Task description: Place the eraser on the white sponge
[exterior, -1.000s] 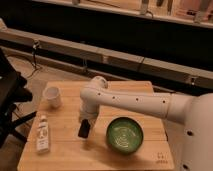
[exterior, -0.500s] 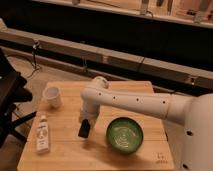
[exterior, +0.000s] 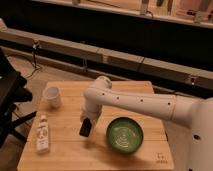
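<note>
Tool (exterior: 85,127) hung low over the wooden surface (exterior: 65,155), just left of the green bowl (exterior: 124,135); whether it was spread or clamped could not be told. Neither eraser nor white sponge could be made out. Bottle (exterior: 42,134) and white cup (exterior: 52,96) sat further left. The arm had shifted slightly since half a second before.

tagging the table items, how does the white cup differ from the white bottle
The white cup stands upright, mouth up; the white bottle stands upright too, cap up. The cup is short and round; the bottle is long and slim. The cup is plain; the bottle has dark print. Both are white and rest on the wooden table. The gripper hangs low between the bottle and the green bowl.
</note>
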You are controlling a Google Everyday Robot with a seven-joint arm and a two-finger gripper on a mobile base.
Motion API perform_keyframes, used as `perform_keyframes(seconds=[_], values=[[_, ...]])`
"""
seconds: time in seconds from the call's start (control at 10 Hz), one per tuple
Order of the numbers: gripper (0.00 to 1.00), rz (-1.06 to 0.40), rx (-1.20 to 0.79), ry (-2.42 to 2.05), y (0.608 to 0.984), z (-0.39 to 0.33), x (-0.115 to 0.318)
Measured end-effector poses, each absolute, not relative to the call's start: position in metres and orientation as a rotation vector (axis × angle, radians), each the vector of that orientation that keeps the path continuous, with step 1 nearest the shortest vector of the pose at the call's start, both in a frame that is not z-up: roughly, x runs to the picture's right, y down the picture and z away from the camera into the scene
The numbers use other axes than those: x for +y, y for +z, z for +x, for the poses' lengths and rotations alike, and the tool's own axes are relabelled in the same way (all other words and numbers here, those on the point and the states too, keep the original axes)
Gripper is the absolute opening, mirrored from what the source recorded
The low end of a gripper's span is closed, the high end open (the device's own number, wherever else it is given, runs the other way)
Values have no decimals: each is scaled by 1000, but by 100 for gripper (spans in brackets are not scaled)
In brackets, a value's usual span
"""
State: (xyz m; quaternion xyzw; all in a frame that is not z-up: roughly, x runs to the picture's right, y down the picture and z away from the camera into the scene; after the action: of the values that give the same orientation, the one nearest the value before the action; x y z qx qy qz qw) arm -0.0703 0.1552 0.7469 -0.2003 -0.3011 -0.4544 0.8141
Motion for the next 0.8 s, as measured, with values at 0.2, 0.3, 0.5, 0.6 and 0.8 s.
perform_keyframes(seconds=[0.2,0.3,0.5,0.6,0.8], values=[[17,-379,-614,-939,737,-44,131],[17,-360,-597,-930,734,-36,121],[17,-325,-558,-906,731,-12,99],[17,-305,-538,-896,732,-4,86],[17,-278,-513,-884,732,5,67]])
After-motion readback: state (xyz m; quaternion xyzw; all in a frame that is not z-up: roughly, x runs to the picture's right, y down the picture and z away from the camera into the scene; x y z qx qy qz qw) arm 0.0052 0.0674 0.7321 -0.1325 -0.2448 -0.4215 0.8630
